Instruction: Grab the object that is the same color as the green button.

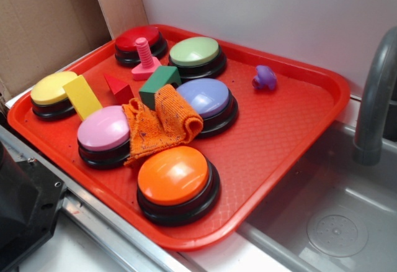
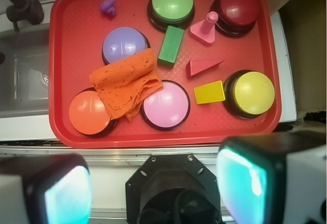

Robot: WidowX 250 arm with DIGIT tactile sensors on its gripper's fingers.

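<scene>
The end effector [image 2: 153, 183] has two blurred grey-white fingers [image 2: 46, 191] with glowing teal faces, flanking a black screwed housing.

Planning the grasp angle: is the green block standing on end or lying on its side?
Lying down. The green block rests lengthwise on the red tray between the green button and the orange cloth.

Bystanders on the red tray [image 1: 298, 129]
An orange cloth [image 1: 160, 126] drapes between the pink button [image 1: 103, 130] and the lilac button [image 1: 206, 98]; an orange button [image 1: 175, 176] sits nearest.
</scene>
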